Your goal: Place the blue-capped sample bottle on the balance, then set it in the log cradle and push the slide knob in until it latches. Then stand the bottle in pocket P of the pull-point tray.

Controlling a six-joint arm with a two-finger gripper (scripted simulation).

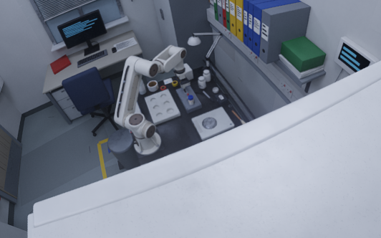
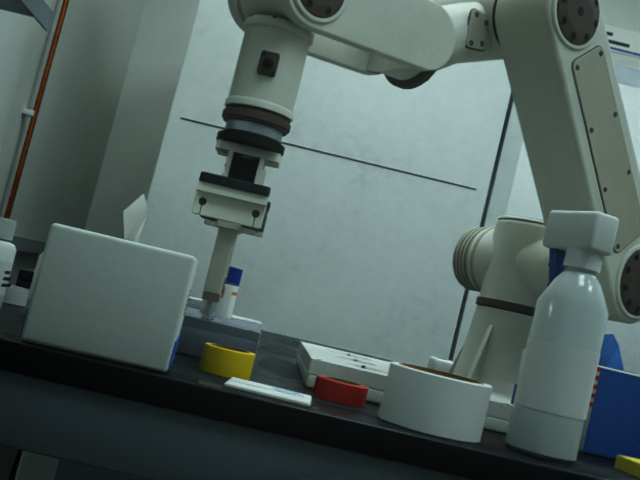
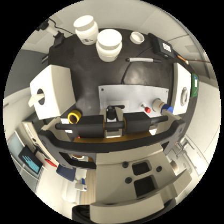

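The blue-capped sample bottle (image 3: 161,106) stands upright on the grey log cradle (image 1: 188,99), at the end away from my gripper, and nothing holds it. The slide knob (image 3: 112,114), a small dark piece on the cradle's slot, is clamped in my closed gripper (image 3: 112,124), which reaches straight down onto the cradle (image 2: 219,320) beside the bottle (image 2: 230,290). A red button (image 3: 147,109) sits on the cradle next to the bottle. The white balance (image 1: 212,123) with its round pan lies nearer the front of the bench. The white pull-point tray (image 1: 162,106) with round pockets lies to the left of the cradle.
A white tissue box (image 2: 106,294) stands close beside the gripper. Yellow (image 2: 227,360) and red (image 2: 341,391) tape rolls, a white cup (image 2: 433,400) and a spray bottle (image 2: 563,336) line the bench edge. Two white jars (image 3: 108,44) stand beyond the cradle.
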